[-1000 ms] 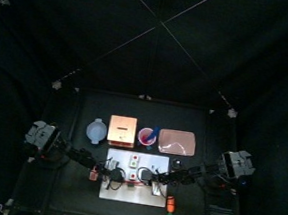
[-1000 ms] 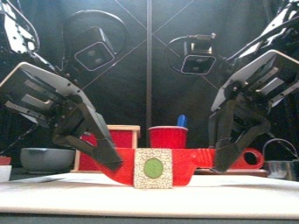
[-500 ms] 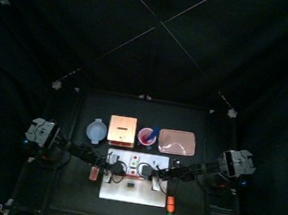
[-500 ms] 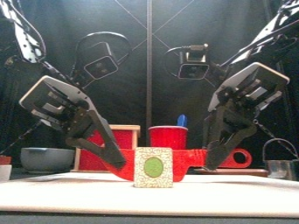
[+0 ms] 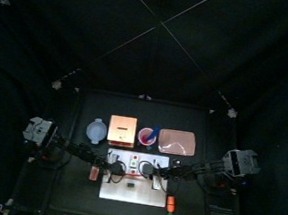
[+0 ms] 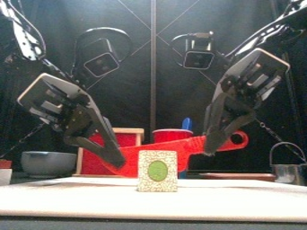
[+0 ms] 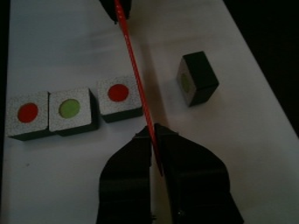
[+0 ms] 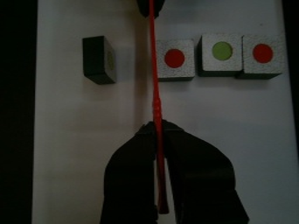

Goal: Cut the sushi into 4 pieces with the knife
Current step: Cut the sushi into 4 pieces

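A red toy knife (image 7: 131, 70) (image 8: 152, 79) spans between both grippers and hangs above the white cutting board (image 5: 136, 167). My left gripper (image 7: 152, 133) (image 6: 110, 153) is shut on one end, my right gripper (image 8: 156, 131) (image 6: 218, 142) on the other. In the front view the knife (image 6: 236, 141) slopes up toward the right. Three sushi pieces (image 7: 70, 112) (image 8: 219, 54) stand in a row on one side of the blade, their ends showing red, green and red. A fourth dark piece (image 7: 198, 77) (image 8: 100, 59) lies apart on the other side. The front view shows one piece (image 6: 156, 171) end-on.
Behind the board stand the blue-grey bowl (image 5: 96, 129), the wooden box (image 5: 124, 130), the red cup (image 5: 147, 136) with a blue knife (image 6: 186, 123), and the pink tray (image 5: 176, 141). A small metal pot (image 6: 288, 169) sits at the right. Small toys (image 5: 174, 201) lie front right.
The knife has risen from just behind the sushi, its right end going higher. My right gripper lifted with it; my left gripper moved only slightly.
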